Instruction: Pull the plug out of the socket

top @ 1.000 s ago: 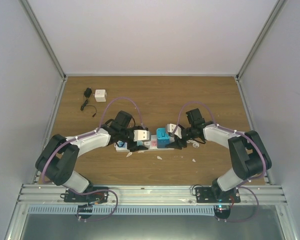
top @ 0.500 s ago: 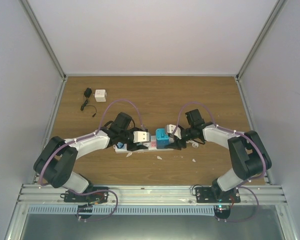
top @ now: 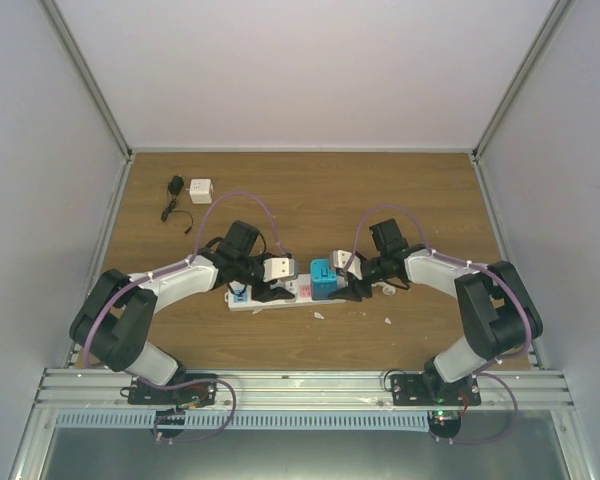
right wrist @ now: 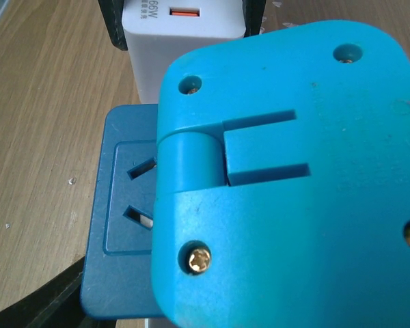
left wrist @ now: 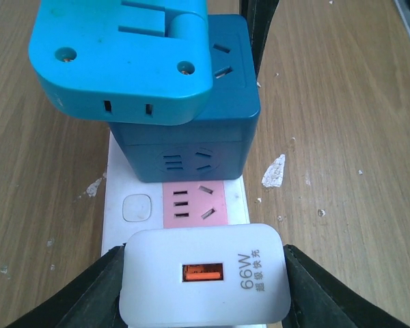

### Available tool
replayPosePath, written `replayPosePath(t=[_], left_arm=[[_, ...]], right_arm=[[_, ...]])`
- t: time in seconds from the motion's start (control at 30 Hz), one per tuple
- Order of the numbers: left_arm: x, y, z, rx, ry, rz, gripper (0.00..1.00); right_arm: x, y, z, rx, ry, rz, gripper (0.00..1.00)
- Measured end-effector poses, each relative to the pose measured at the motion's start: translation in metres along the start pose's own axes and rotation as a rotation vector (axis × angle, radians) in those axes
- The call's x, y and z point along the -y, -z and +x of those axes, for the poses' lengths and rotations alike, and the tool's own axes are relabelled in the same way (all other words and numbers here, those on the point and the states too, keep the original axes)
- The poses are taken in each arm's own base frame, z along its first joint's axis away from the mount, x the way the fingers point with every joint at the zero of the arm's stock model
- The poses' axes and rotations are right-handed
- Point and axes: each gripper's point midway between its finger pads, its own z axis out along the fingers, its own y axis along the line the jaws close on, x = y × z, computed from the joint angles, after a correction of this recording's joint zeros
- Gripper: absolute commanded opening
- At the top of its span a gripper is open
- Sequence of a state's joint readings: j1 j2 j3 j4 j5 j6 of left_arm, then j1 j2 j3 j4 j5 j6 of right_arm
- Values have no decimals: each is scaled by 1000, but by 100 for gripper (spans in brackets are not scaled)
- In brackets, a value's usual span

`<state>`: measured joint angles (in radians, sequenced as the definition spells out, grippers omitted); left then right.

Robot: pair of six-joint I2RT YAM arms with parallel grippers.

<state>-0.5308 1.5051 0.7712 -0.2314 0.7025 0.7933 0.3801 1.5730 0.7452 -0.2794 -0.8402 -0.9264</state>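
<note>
Here, nearest the arm bases, the socket (left wrist: 115, 229) is lying flat on the wooden table (top: 410, 190) a little in front of them, roughly midway between the two arms. Its long axis is running left to right, so each arm is reaching in toward one end. The left gripper (left wrist: 205, 253) is clamping a white 66W charger plug (top: 283, 270) from both sides, its black fingers (left wrist: 89, 294) pressing flat against the plug's flanks. Whether the prongs are seated in the strip or already partly lifted is not showing. Just beyond the plug along the strip, a free pink outlet (left wrist: 195, 205) and a small button (left wrist: 138, 207) are separating it from a blue adapter block (left wrist: 184, 137), which is sitting on the next outlet. The right gripper (top: 348, 285) is reaching up to that block from the strip's other end. Only one finger is showing beside the block in its wrist view, so its grasp cannot be told. The left arm is clearly the nearer to the plug, and the pull is probably going to run straight up, at right angles to the strip's long axis, with the right arm likely steadying the strip. Farther off, at the far left corner, a small white cube (top: 201, 189) and a black cable (top: 174, 198) are lying well apart from the work.
</note>
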Motion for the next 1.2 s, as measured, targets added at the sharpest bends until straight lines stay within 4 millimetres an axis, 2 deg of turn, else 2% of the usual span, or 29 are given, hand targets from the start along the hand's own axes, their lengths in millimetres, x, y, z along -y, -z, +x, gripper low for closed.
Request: replayPosePath(t=[0.2,0.57,0.77,0.9,1.1,1.2], left_arm=[[1,1,-1,9,11,10,34],[6,5,1,-31,-95,-40,34],[8,12,-15,22,-169,-49,31],[9,18,-22,77,-157,-31,31],[-4,34,-23,126,-88,-46,32],[-18,46,-27,139,-65,-75,32]], right_arm=[[-1,0,0,0,-1,-2,23],[0,-5,-1,5,-12,-9,20],[0,-6,-2,3,-17,-5,19],[1,-8,-2,1,-15,-2,19],[1,-9,-3,0,-14,-1,19],[2,-9,-4,1,-13,-2,19]])
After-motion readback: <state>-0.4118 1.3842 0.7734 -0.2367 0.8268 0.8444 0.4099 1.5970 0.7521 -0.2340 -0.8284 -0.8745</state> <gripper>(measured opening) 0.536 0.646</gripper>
